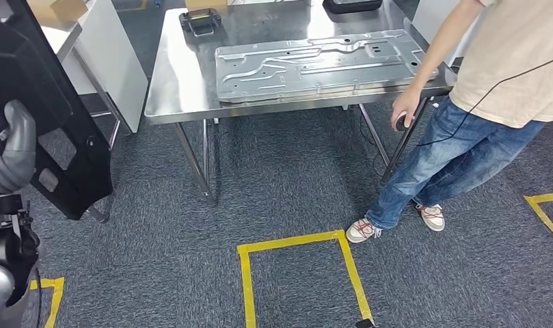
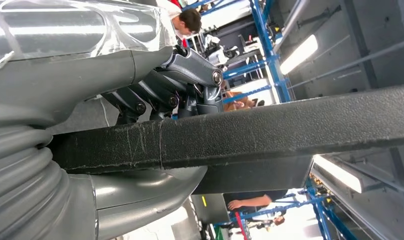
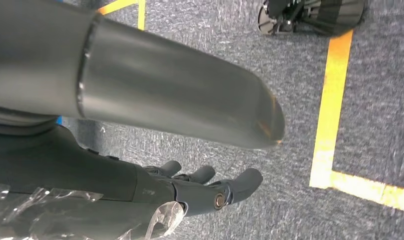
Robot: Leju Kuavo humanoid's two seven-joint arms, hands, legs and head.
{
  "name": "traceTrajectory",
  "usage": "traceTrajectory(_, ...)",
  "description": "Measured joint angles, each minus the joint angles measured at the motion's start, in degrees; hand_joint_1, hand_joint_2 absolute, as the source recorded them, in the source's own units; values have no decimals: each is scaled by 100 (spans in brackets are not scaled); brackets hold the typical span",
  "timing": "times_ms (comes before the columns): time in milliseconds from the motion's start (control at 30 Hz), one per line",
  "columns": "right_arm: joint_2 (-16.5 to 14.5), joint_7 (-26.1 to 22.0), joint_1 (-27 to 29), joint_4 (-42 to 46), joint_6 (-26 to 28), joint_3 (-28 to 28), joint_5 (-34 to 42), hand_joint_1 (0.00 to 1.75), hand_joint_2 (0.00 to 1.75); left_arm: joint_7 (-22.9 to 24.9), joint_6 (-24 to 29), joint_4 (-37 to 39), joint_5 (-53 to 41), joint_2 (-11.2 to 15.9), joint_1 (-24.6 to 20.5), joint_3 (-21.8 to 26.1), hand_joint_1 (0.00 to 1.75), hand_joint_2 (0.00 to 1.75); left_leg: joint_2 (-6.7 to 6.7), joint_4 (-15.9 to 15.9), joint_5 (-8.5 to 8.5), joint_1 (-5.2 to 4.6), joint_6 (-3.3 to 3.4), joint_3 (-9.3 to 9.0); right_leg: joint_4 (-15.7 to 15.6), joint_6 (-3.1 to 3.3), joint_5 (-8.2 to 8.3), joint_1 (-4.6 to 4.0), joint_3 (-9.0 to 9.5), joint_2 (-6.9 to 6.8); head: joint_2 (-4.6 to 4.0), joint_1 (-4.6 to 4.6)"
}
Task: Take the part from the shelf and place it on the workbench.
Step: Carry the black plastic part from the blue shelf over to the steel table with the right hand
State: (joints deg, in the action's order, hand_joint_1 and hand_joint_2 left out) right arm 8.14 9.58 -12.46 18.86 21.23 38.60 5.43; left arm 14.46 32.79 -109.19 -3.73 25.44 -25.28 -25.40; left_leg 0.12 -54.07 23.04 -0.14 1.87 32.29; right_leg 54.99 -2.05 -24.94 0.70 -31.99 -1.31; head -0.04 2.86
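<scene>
Grey thumb and dark fingers [image 2: 162,95] of the left hand [image 1: 14,147] squeeze the black part [image 1: 51,102] from both sides, so the hand holds it tight. The part is a big flat black piece, held up on the robot's left side, standing tall and leaning a bit. The right hand [image 3: 190,192] hangs over the carpet [image 3: 299,100] with fingers apart, holding nothing. Ahead stands the steel bench [image 1: 184,75] with a metal plate [image 1: 314,61] on it. A person [image 1: 478,102] stands beside it.

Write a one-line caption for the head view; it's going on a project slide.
Left robot hand holds a flat black plastic part beside a stainless steel workbench, where a person stands.
</scene>
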Motion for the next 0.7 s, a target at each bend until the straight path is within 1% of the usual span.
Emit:
traceTrajectory(67,5,1,1,0,-7,-4,-3,0,0,-3,0,-7,-5,0,-14,-1,175,175,-25,32,-21,10,1,-34,-31,105,-1,-18,36,13,0,-16)
traceTrajectory(100,7,2,-1,0,-8,-6,-2,0,0,-4,0,-7,-6,0,-21,-2,175,175,-34,24,-15,-7,-9,-33,-57,155,14,-26,53,17,0,-26)
traceTrajectory(133,10,2,-5,0,-8,-9,-2,0,0,-4,-1,-8,-6,0,-23,-4,175,175,-38,19,-9,-10,-1,-31,-73,170,10,-25,64,18,0,-30)
traceTrajectory(200,10,1,-11,0,-8,-16,-2,0,0,-3,-2,-8,-6,0,-24,-5,175,175,-42,13,-3,-15,10,-24,-91,128,26,-19,70,15,0,-32)
traceTrajectory(333,10,-11,2,0,-21,-28,-3,0,0,-4,-4,-8,-7,0,-25,-7,175,175,-40,9,1,-19,17,-12,-110,82,40,-15,67,16,0,-31)
traceTrajectory(367,10,-14,4,0,-24,-29,-3,0,0,-5,-4,-8,-8,0,-25,-6,175,175,-40,3,5,-24,21,-6,-119,59,45,-11,69,15,0,-30)
traceTrajectory(433,1,-21,1,0,-25,-31,-3,0,0,-9,-6,-10,-8,5,-31,-4,175,175,-41,2,22,-39,77,0,-158,-32,56,14,81,4,0,-29)
traceTrajectory(500,-5,-28,-7,-1,-25,-34,-3,0,0,-13,-13,-28,-12,15,-38,3,175,175,-45,95,-10,-7,142,-58,-168,-117,37,18,101,10,0,-31)
traceTrajectory(533,-4,-30,-7,-1,-25,-36,-3,0,0,-14,-18,-40,-13,17,-49,6,175,175,-44,154,-38,21,155,-100,-57,-130,-39,10,63,33,0,-33)
traceTrajectory(567,-3,-33,-3,-2,-25,-37,-3,0,0,-14,-26,-49,-13,18,-56,8,175,175,-45,205,-63,51,164,-140,193,-142,-183,9,-44,62,0,-36)
traceTrajectory(600,-2,-34,4,-2,-25,-37,-3,0,0,-15,-32,-53,-13,17,-61,7,175,175,-45,225,-70,63,166,-159,568,-154,-372,20,-224,90,0,-38)
traceTrajectory(633,-2,-35,9,-2,-25,-37,-3,0,0,-14,-37,-55,-11,17,-60,5,175,175,-47,227,-69,73,167,-163,1010,-172,-566,33,-451,104,0,-40)
traceTrajectory(667,-1,-36,15,-2,-25,-37,-3,0,0,-13,-39,-56,-10,17,-50,1,175,175,-53,225,-64,83,158,-165,1381,-194,-692,52,-653,109,0,-40)
traceTrajectory(700,-1,-36,20,-2,-25,-37,-3,0,0,-13,-39,-56,-10,17,-41,-5,175,175,-64,221,-55,98,140,-168,1569,-220,-709,75,-771,110,0,-39)
